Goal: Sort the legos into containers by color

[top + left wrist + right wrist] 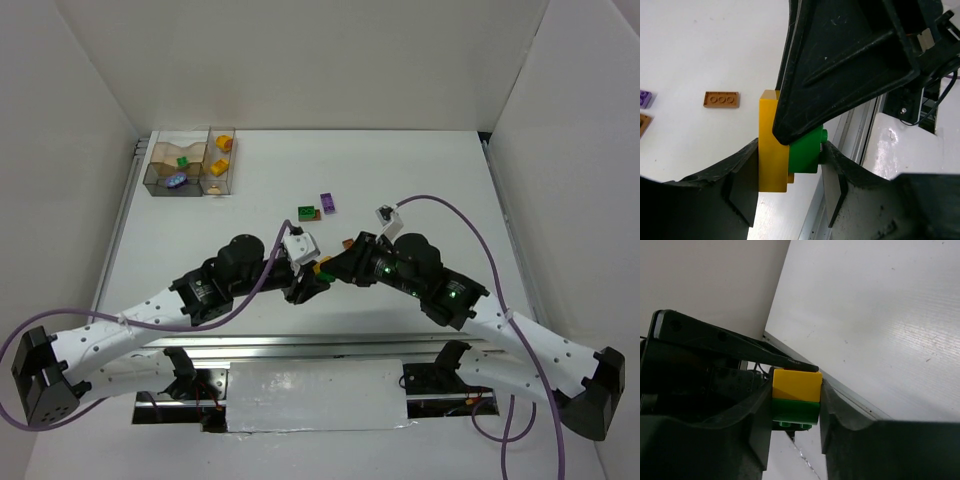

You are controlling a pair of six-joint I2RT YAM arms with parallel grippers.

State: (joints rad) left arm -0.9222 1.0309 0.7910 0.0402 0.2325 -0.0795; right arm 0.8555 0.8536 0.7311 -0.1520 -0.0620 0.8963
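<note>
Yellow-green stack (795, 388) pinched by both grippers.
It sits over the near middle of the table (420, 180); left gripper (790, 167) and right gripper (795, 412) are each clamped on it. Bins (190, 166) stand far left.

White table (420, 170), matte surface. Far left corner: a set of joined clear grey bins (190, 165) stands on it, close to the edge. Near the middle, loose on the surface: green brick (306, 212) with a small brown brick (316, 214) just beside it; purple brick (327, 203) near these, apart. Flat brown plate (721, 99) lies alone, upside down, three round tubes showing.
</note>
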